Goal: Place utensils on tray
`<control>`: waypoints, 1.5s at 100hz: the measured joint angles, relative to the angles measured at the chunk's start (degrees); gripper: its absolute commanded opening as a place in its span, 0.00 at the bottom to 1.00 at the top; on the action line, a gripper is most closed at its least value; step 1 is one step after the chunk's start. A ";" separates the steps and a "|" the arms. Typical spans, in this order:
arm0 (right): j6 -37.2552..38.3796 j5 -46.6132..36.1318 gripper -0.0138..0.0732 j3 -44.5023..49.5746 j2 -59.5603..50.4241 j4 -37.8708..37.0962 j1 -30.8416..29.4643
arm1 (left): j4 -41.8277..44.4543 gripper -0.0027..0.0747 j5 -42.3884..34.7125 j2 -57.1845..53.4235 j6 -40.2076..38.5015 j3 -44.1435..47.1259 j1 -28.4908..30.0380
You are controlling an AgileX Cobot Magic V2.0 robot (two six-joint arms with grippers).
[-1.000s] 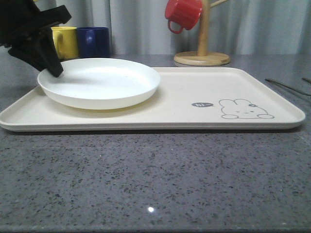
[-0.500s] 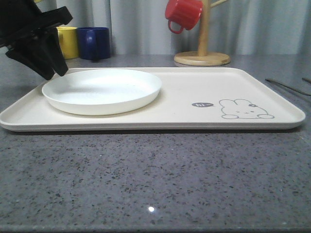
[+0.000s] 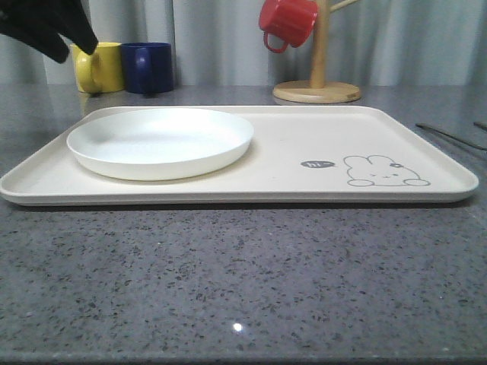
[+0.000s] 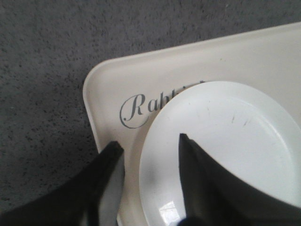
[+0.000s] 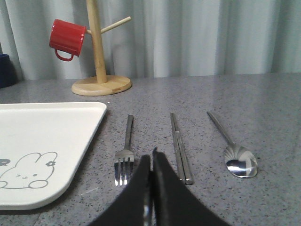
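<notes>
Fork [image 5: 124, 157], bar-like piece [image 5: 180, 147] and spoon [image 5: 235, 149] lying on desk [image 5: 263, 108] right of tray [image 5: 47, 136]; nothing placed yet; right gripper [image 5: 151, 162] jaws closed, empty; left gripper [image 4: 150, 143] jaws partly open.

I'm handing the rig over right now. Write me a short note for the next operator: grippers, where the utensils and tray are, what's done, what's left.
Left gripper: open, empty, raised above the white plate that sits on the left part of the tray.
Right gripper: shut, empty, raised over the counter, between the fork and the bar-like piece.
Utensils: fork, bar-like piece and spoon lie side by side on the counter to the right of the tray, none touching it.
Done: plate is on the tray.
Left: all three utensils must go onto the tray; the bare area around the rabbit drawing looks free.
</notes>
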 measured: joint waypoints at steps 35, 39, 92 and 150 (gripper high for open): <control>0.00 0.00 0.08 0.00 0.00 0.00 0.00 | 0.22 0.40 -11.76 -20.49 0.42 17.36 6.72; 0.00 0.00 0.08 0.00 0.00 0.00 0.00 | 0.26 0.40 -13.24 -23.46 0.83 20.17 7.28; 0.00 0.00 0.08 0.00 0.00 0.00 0.00 | 0.87 0.34 -25.25 -58.85 6.03 47.49 7.75; 0.00 4.14 0.08 -5.04 0.14 0.43 0.00 | 1.95 0.01 -25.25 -63.00 6.03 50.89 7.75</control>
